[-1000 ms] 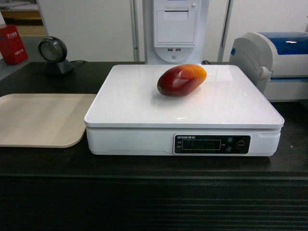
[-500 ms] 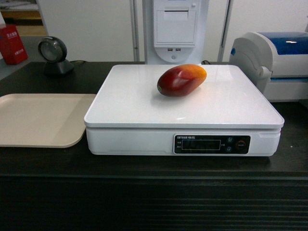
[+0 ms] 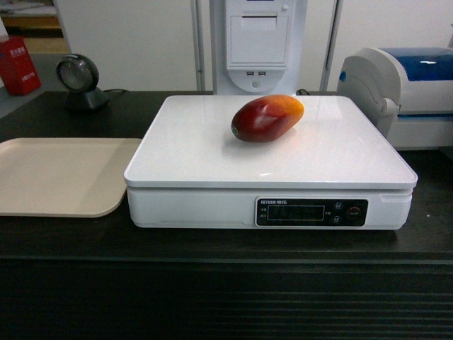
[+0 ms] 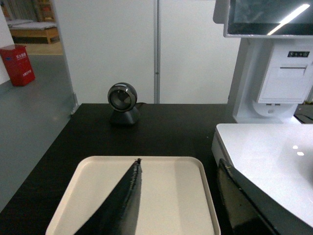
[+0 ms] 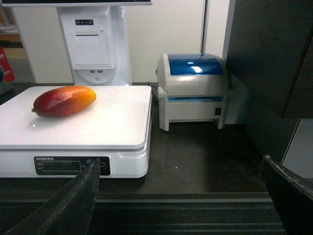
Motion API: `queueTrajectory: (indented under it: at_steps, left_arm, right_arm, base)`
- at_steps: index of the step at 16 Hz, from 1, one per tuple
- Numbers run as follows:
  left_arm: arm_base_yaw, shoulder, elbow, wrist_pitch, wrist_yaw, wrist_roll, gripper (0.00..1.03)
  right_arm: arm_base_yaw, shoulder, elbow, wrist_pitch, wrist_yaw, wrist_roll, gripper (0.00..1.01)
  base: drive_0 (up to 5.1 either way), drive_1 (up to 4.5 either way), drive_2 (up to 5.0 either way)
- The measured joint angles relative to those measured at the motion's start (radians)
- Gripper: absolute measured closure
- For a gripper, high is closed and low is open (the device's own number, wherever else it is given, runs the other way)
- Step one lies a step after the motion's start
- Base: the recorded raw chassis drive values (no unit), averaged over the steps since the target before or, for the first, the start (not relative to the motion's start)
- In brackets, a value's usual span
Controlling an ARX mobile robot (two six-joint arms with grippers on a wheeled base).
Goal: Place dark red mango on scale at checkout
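Note:
The dark red mango (image 3: 267,117) lies on its side on the white scale (image 3: 212,152), toward the back of the platform; it also shows in the right wrist view as the mango (image 5: 64,101) on the scale (image 5: 107,122). The scale stands on the black checkout (image 3: 226,283) counter. Neither gripper appears in the head view. My left gripper (image 4: 178,164) is half-closed, still closing, and empty above the beige tray. My right gripper (image 5: 181,161) is open and empty, in front of the counter edge, right of the scale.
A beige tray (image 3: 42,177) lies left of the scale. A round black scanner (image 3: 80,82) stands at the back left. A white-and-blue printer (image 3: 403,92) sits at the right, a white terminal (image 3: 258,42) behind the scale. A dark panel (image 5: 274,54) rises at the right.

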Motion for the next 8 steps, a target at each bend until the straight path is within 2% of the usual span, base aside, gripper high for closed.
queueTrajectory:
  at_steps: [3,6,8]
  left_arm:
    - [-0.019,-0.034,-0.056,0.012,-0.016,0.010,0.67]
    - [-0.058,-0.135,-0.172,0.026,-0.056,0.011,1.00]
    - [-0.079,-0.198,-0.233,0.019,-0.079,0.013,1.01]
  right_arm:
    - [0.000,0.000,0.000,0.000,0.000,0.000,0.03]
    - [0.000,0.000,0.000,0.000,0.000,0.000,0.03]
    - [0.000,0.000,0.000,0.000,0.000,0.000,0.03]
  base:
    - [0.0,0.00,0.0]
    - [0.0,0.00,0.0]
    - [0.0,0.00,0.0]
